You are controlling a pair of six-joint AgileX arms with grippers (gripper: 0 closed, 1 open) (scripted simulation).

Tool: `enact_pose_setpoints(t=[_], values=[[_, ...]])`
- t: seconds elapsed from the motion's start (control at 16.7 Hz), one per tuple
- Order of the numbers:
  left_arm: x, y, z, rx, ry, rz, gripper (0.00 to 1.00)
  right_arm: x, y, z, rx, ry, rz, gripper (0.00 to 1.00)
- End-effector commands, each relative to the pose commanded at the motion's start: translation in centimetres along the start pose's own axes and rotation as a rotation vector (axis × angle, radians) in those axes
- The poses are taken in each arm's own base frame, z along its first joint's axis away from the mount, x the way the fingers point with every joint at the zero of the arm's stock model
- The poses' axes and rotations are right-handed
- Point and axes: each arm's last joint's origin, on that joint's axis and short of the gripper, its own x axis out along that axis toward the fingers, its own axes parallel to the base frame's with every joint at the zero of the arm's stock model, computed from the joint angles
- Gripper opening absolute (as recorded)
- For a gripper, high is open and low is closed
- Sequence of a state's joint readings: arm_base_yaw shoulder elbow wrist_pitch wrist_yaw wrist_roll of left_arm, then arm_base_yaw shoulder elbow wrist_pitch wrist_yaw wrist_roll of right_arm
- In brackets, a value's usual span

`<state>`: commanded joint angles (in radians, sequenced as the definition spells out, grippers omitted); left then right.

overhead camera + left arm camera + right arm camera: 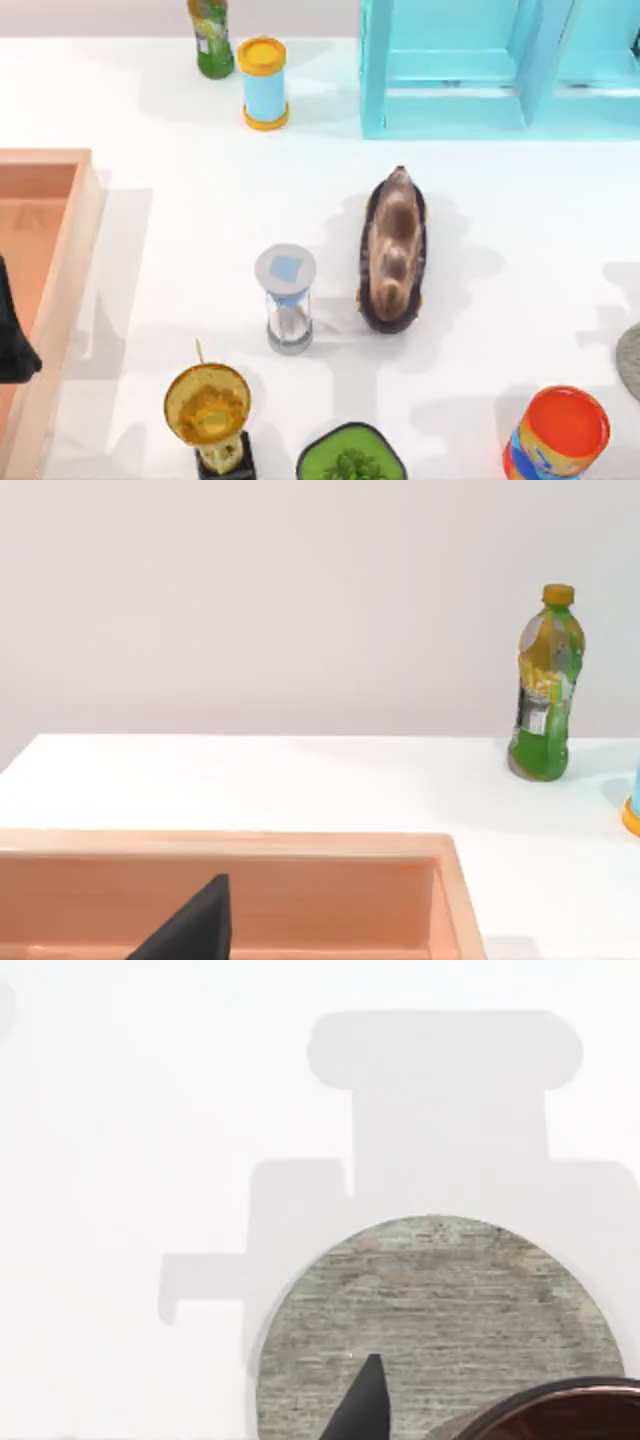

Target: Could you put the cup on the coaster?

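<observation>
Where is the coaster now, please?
The coaster lies at the top view's right edge, above the orange can; the right wrist view has it beneath the cup.

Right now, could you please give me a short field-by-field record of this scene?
coaster: grey disc at the table's right edge
cup: maroon-lined rim seen over the coaster's near edge in the right wrist view
right gripper: dark fingertip above the coaster
left arm: parked over the wooden tray
mid-table: hourglass, brown shoe
</observation>
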<state>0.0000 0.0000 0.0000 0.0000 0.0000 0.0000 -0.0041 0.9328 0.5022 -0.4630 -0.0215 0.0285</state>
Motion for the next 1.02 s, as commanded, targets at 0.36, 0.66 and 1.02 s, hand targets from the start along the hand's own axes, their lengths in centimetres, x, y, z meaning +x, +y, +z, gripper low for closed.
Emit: enact_pose_setpoints(t=[0.36, 0.66, 1.02], values=[[0.0, 0.0, 0.0, 0.0, 0.0, 0.0, 1.0, 0.6, 0.1, 0.0, -0.003, 0.009, 0.004, 0.0], [0.0, 0.0, 0.0, 0.0, 0.0, 0.0, 1.0, 2.4, 0.0, -0.3, -0.001, 0.009, 0.002, 0.0], [0.0, 0.0, 0.0, 0.0, 0.0, 0.0, 1.0, 4.4, 0.0, -0.8, -0.001, 0.01, 0.001, 0.0]])
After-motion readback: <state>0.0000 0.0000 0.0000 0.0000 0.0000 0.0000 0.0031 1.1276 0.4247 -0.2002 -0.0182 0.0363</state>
